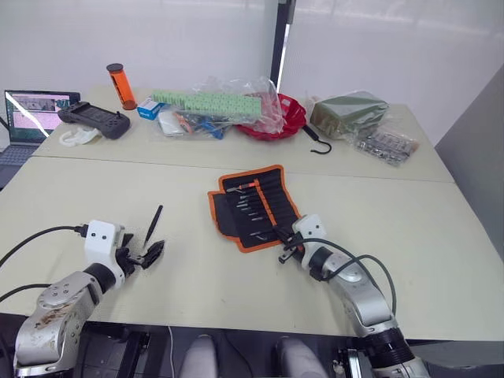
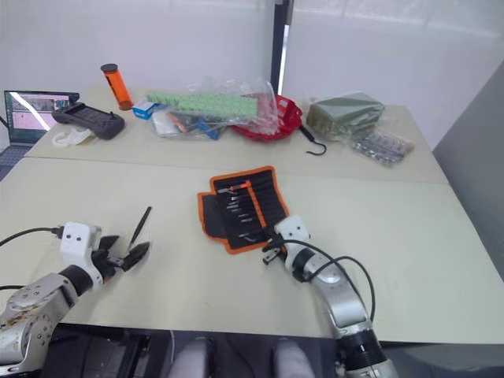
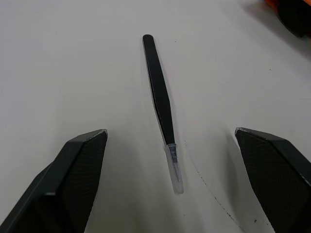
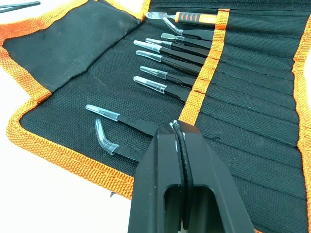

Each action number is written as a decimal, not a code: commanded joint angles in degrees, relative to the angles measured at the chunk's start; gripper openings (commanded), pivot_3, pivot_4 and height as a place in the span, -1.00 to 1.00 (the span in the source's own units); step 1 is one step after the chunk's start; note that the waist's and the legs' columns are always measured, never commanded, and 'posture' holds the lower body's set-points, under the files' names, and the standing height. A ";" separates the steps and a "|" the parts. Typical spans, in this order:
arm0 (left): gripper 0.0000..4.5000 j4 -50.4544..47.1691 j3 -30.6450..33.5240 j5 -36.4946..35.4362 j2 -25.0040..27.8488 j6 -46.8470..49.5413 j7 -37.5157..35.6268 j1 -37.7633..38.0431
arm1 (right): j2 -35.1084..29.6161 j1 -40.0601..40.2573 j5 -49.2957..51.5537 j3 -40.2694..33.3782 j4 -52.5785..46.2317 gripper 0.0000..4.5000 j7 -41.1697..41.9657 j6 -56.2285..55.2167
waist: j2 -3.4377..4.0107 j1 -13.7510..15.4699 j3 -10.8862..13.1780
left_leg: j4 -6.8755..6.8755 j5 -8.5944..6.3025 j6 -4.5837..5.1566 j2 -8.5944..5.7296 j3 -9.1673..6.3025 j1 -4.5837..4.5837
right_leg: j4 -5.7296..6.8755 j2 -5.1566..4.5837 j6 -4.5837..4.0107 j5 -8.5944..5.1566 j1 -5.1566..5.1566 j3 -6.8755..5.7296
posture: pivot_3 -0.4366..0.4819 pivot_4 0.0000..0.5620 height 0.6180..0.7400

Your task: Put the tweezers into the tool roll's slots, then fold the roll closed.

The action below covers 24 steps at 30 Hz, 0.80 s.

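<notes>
Pale beige worktop, two tables pushed together with a seam running across, white wall behind, a dark upright post at the back edge.

Near the middle, tool roll lying open and flat, black fabric with orange trim, slightly turned on the worktop. In its slots, several slim black tweezers with clear tip caps pointing toward the bare flap, plus an orange-handled tool in the far row.

Right pincer at the roll's near edge, resting over the fabric, fingers pressed together with nothing visible between them.

Left pincer well apart from the roll, low over the bare worktop, fingers spread wide. Directly ahead of it, one loose tweezer flat on the surface, capped tip toward the pincer, untouched.

Along the far side of the worktop: laptop with lit screen, black handheld controller, orange cylinder standing upright, clear bags with a green block, red bowl, black hook, dark green bag and a bag of small metal parts.
</notes>
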 commanded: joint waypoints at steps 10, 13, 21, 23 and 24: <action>-0.83 2.34 -4.61 4.16 -3.42 -1.10 3.05 -2.08 | -0.79 0.17 -1.12 -0.23 1.17 -1.00 -0.75 2.56 | 0.22 0.14 -0.08 | 0.00 0.00 0.00 -0.04 0.01 0.01 | -0.15 -0.02 0.06 0.04 0.10 0.01 | -0.05 -0.47 0.97; -0.98 2.97 -2.87 3.18 -3.24 -1.25 2.77 -2.85 | -0.74 0.41 -1.15 -0.21 0.97 -1.00 -0.90 2.57 | 0.25 0.15 -0.08 | 0.01 0.00 0.00 -0.06 0.01 0.03 | -0.16 -0.04 0.07 0.05 0.12 0.01 | -0.05 -0.47 0.97; -0.98 3.75 -1.26 2.79 0.30 -4.35 -1.12 -8.79 | -0.43 0.54 -1.22 -0.12 0.93 -1.00 -1.22 2.42 | 0.19 0.15 -0.05 | 0.00 0.00 0.00 -0.06 -0.01 -0.01 | -0.16 -0.02 0.07 0.05 0.07 -0.01 | -0.05 -0.47 0.97; -0.98 4.22 -1.70 2.27 1.93 -5.40 -3.61 -12.04 | -0.36 0.75 -1.22 -0.23 0.67 -1.00 -1.43 2.40 | 0.15 0.17 -0.04 | 0.00 0.01 0.00 -0.04 -0.02 -0.07 | -0.16 0.00 0.07 0.05 0.01 -0.02 | -0.05 -0.47 0.97; -0.98 4.58 -1.93 1.89 2.56 -5.52 -4.67 -13.57 | -0.32 0.89 -1.21 -0.30 0.54 -1.00 -1.54 2.38 | 0.15 0.16 -0.04 | 0.00 0.01 0.00 -0.05 -0.03 -0.10 | -0.16 0.00 0.07 0.05 0.00 -0.02 | -0.05 -0.47 0.97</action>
